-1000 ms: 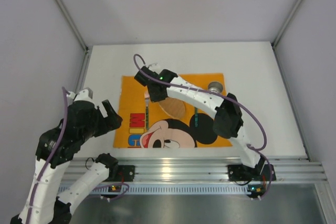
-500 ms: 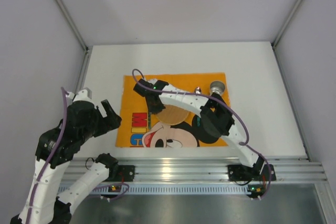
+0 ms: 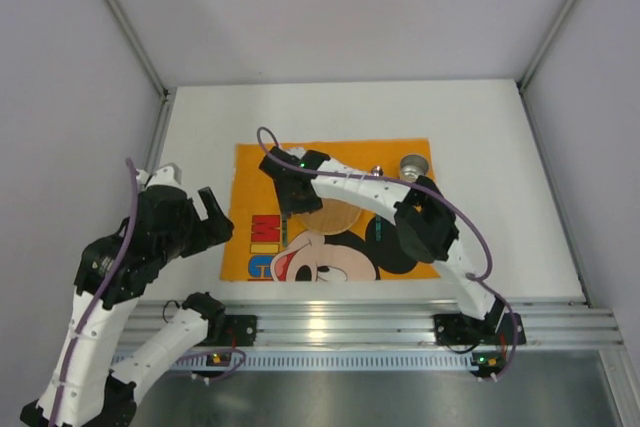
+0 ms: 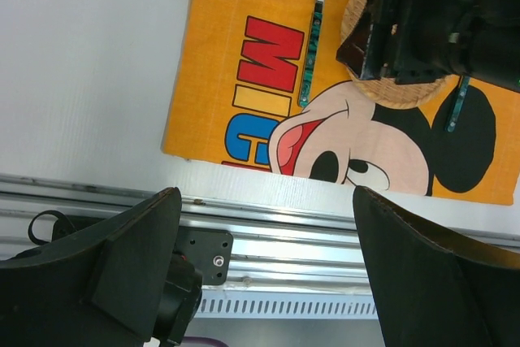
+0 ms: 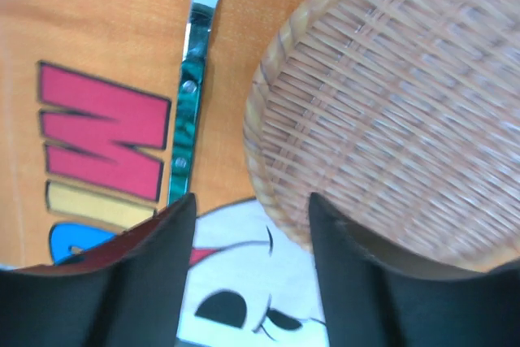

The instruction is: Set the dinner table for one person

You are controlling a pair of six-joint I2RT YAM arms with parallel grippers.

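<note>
One end effector (image 5: 250, 229) hovers above the dinner table (image 3: 480, 127).

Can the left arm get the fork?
Probably yes: the fork lies uncovered on the mat, near the open left gripper. But the right gripper hovers just beside it, so they might bump.

The left hand (image 4: 266, 194) hangs with its 2 dark fingers (image 4: 130, 270) spread wide above the white surface, just left of the orange mat. On the orange mat (image 4: 219, 30) lie a green-handled fork (image 4: 311, 54) and a woven plate (image 4: 402, 97), which the black right hand (image 4: 370, 46) partly covers.
</note>
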